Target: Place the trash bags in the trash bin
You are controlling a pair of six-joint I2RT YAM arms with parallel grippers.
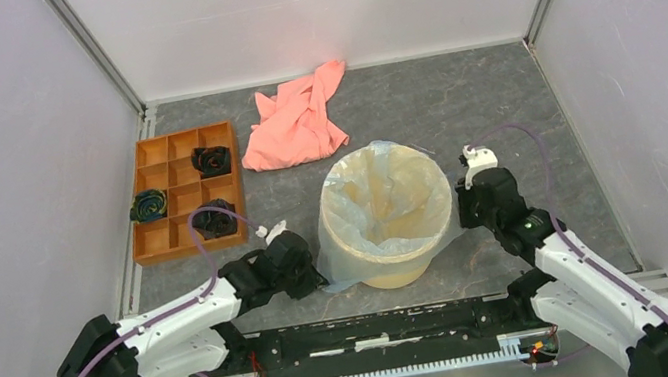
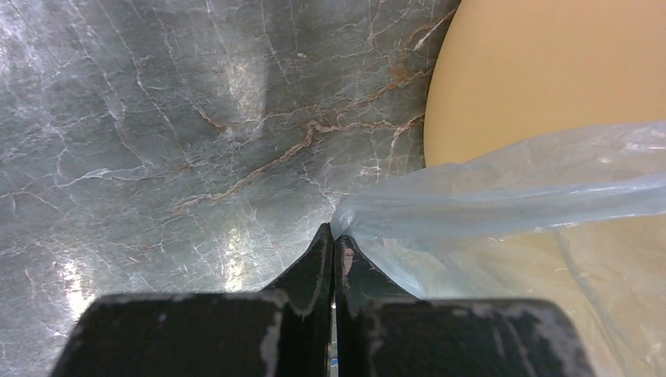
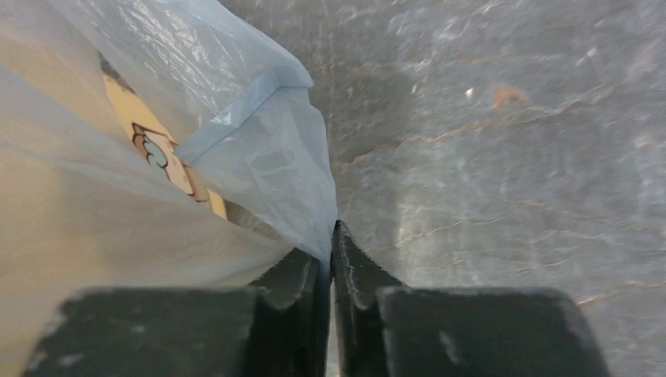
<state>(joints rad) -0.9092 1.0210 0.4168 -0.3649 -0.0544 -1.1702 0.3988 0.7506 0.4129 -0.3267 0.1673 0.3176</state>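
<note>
The cream trash bin [image 1: 393, 265] stands upright at the table's middle. The translucent bluish trash bag [image 1: 381, 191] lines its inside and drapes over its rim. My left gripper [image 1: 315, 274] is low at the bin's left side, shut on the bag's edge [image 2: 440, 200], which stretches past the bin wall [image 2: 550, 71]. My right gripper [image 1: 466, 200] is at the bin's right side, shut on another fold of the bag [image 3: 267, 157], pulled down outside the bin [image 3: 47, 259]. In the wrist views the jaws [image 2: 335, 236] [image 3: 331, 236] pinch the film at their tips.
An orange compartmented tray [image 1: 177, 148] with dark rolled items stands at the back left. A salmon-pink cloth [image 1: 299, 118] lies behind the bin. Grey walls enclose the marbled table [image 1: 497, 92] on three sides.
</note>
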